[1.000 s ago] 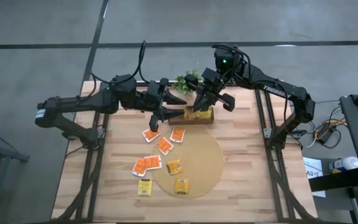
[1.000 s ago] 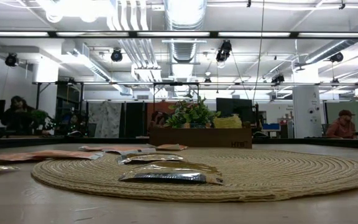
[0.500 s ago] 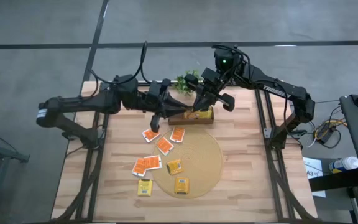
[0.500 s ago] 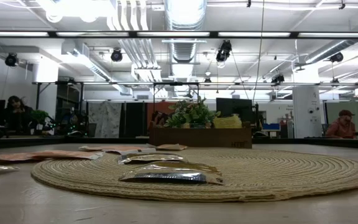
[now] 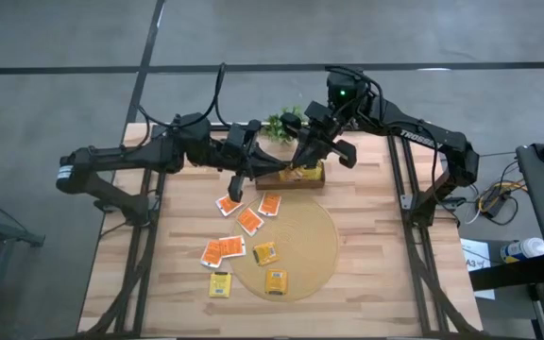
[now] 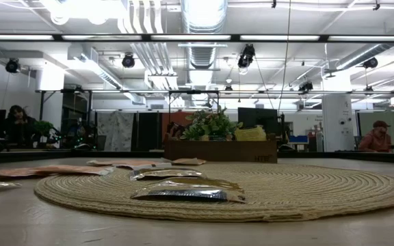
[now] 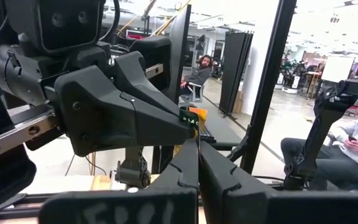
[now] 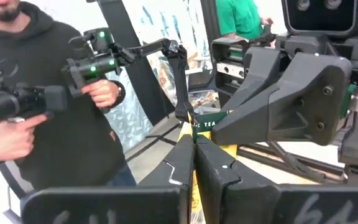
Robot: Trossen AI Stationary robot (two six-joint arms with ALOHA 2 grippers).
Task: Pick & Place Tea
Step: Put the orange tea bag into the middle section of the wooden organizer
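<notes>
Handover looks like the step: the left gripper (image 5: 274, 171) and the right gripper (image 5: 300, 162) both pinch one yellow tea packet (image 8: 197, 124) above the wooden box (image 5: 270, 179), so release the right only once the left holds firm, without tugging. The packet stands upright on edge between the pads. It looks near square, so no long axis shows.

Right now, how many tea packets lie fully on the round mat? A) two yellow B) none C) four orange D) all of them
A: in the high view two yellow packets lie on the round mat; the orange packets sit at its edge or off it on the wood table.
</notes>
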